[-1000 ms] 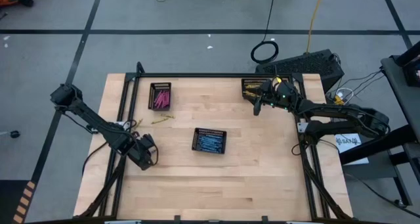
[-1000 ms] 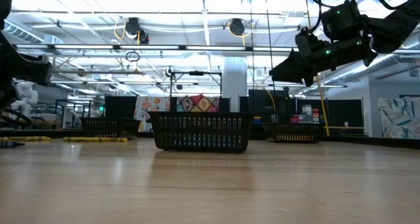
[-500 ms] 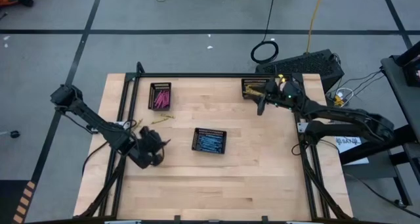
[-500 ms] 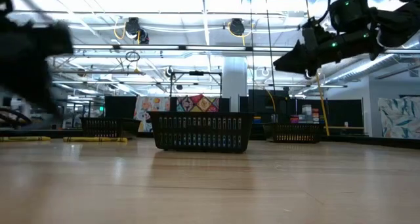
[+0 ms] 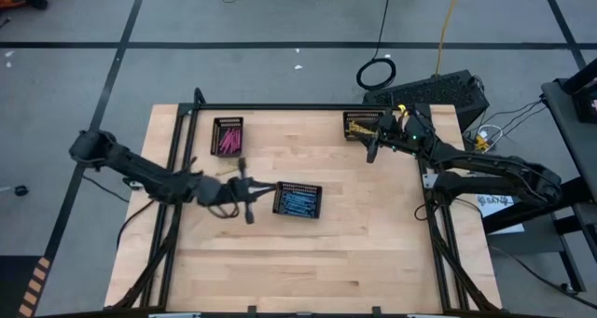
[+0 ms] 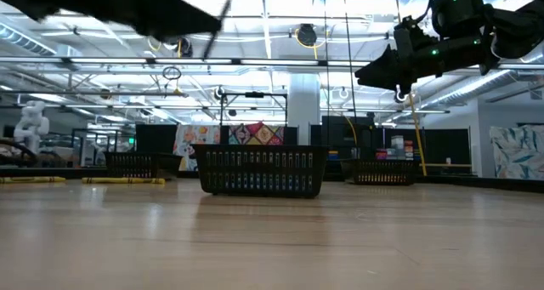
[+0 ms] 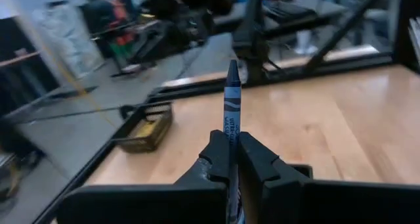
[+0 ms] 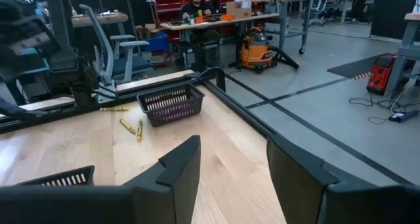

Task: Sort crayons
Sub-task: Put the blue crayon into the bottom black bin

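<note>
My left gripper (image 5: 248,195) reaches over the table's middle left, just left of the black tray of blue crayons (image 5: 298,200), and is shut on a blue crayon (image 7: 232,109). In the low view this crayon (image 6: 223,14) shows high above the table. A tray of pink crayons (image 5: 228,136) stands at the far left, and a tray of yellow crayons (image 5: 362,125) at the far right. Three yellow crayons (image 5: 229,172) lie flat on the wood. My right gripper (image 5: 371,152) hangs open beside the yellow tray, with nothing between its fingers (image 8: 180,165). My left gripper pinches the blue crayon between its two fingers (image 7: 216,155), on the wrapped shaft (image 7: 232,135) below its middle. The fingers come nearly level from the table's left and lie across the crayon. Its pointed end (image 7: 232,69) sticks out past them, and it is lifted clear of the table.
A black frame (image 5: 280,106) runs along the table's far, left and right edges. Bare wood (image 5: 308,262) lies toward the near edge. A person sits at a desk (image 8: 197,0) in the room beyond the table.
My left gripper has shut on the blue crayon at the table's left, lifted it off the wood and swung up and rightward toward the blue tray, tipping from pointing down to nearly level. My right gripper has risen slightly.
</note>
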`<state>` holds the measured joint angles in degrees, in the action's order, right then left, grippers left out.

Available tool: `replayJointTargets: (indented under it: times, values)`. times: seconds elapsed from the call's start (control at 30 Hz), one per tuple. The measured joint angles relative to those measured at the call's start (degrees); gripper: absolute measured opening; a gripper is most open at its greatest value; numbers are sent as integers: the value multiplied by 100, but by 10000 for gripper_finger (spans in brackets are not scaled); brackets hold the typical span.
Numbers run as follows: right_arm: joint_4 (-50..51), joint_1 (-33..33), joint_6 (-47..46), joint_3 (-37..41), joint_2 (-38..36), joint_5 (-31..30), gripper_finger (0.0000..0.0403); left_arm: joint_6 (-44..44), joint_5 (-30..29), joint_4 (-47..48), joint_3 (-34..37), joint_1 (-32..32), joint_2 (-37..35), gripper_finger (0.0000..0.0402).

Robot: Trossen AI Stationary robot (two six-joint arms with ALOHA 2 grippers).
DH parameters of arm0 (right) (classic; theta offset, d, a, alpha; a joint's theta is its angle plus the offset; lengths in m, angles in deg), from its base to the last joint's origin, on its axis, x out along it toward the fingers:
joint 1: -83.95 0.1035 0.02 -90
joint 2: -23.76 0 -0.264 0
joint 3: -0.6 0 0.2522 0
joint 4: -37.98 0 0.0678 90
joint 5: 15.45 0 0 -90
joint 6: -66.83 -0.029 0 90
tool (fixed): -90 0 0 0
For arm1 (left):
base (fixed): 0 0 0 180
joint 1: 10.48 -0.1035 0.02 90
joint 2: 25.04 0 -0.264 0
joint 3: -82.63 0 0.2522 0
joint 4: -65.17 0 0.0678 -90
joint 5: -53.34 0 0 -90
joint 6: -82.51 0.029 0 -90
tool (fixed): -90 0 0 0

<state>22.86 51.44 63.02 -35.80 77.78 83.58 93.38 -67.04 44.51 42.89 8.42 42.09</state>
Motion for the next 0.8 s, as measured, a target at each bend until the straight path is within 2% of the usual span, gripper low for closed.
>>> replayJointTargets:
  times: [0.17,0.27,0.53,0.8]
  values:
    - [-1,0,-2,0,0,-1,160,146,1493,-317,-284,-965,981,3]
    - [-1,0,-2,0,0,-6,160,144,1977,357,-824,-1292,1595,3]
    - [-1,0,-63,0,0,-10,160,-731,2680,2633,-2284,-1593,2654,8]
    - [1,0,-65,0,0,-8,160,-919,3157,3112,-2562,-1712,2894,63]
